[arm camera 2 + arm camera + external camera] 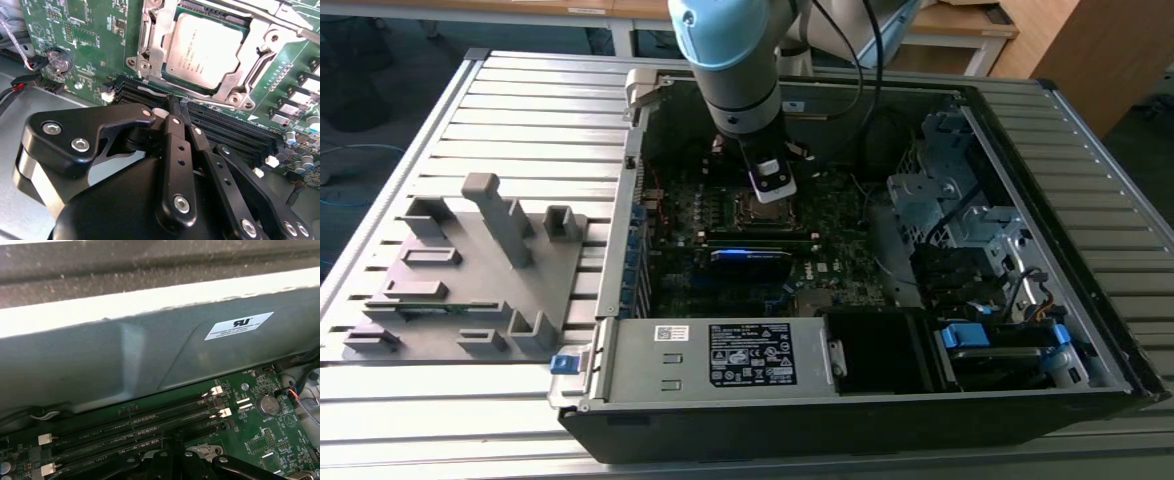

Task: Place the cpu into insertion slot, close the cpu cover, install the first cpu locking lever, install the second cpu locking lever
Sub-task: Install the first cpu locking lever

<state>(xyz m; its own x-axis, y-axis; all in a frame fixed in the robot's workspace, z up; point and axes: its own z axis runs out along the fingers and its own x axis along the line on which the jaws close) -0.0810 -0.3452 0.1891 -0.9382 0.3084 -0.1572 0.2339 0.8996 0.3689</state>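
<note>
The computer case (854, 250) lay open mid-frame in the exterior view. In the second wrist view's upper right, the cpu (205, 50) sat under its cpu cover (150, 55): stiff, probably fragile, best held by its edges. The pincer (177, 107) was clenched, empty.

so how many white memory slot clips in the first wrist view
4 white clips: two by the coin battery, two at the memory slots' opposite end; the gripper may hide more.

Single arm (734, 60) reaching steeply downward, wrist tilted, black gripper (176, 107) at its tip, fingers (175, 145) pressed together, nothing between them
</note>
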